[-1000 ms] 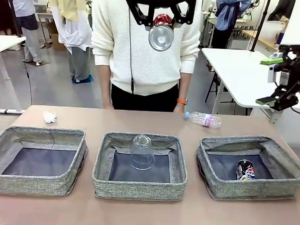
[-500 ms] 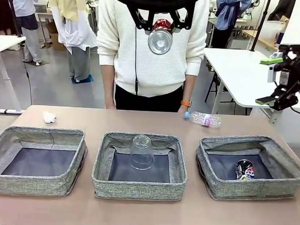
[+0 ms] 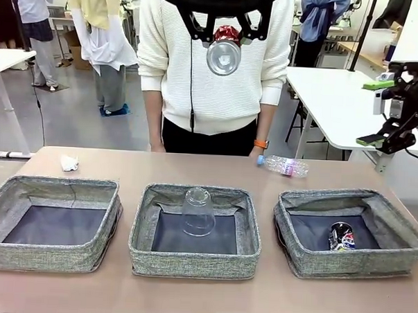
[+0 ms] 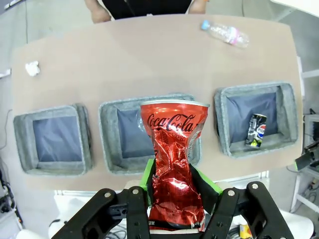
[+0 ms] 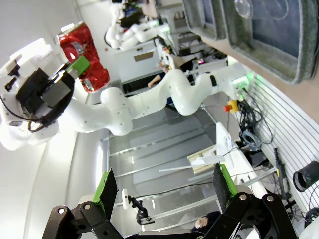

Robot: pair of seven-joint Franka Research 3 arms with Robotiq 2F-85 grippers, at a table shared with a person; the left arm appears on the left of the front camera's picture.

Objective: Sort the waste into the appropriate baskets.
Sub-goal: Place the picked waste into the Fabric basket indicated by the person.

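**I am holding the red soda can (image 4: 174, 149) high above the baskets in my left gripper (image 4: 177, 181): the sorting step is under way and the drop is not yet made.**

My left jaws are pinching the can's crumpled lower half. Its long axis is running roughly level across my fingers, with one round end facing the front camera. Seen from my left wrist, the can is hanging over the middle basket (image 4: 107, 149), where the clear plastic cup (image 3: 198, 211) is sitting upturned. I am judging the right basket (image 4: 222, 129), which is holding the dark crushed can (image 4: 256, 129), to be the target. The next move calls for travelling across to it, lowering and releasing. My right gripper (image 3: 375, 112) is waiting off to the side with its jaws spread, empty.
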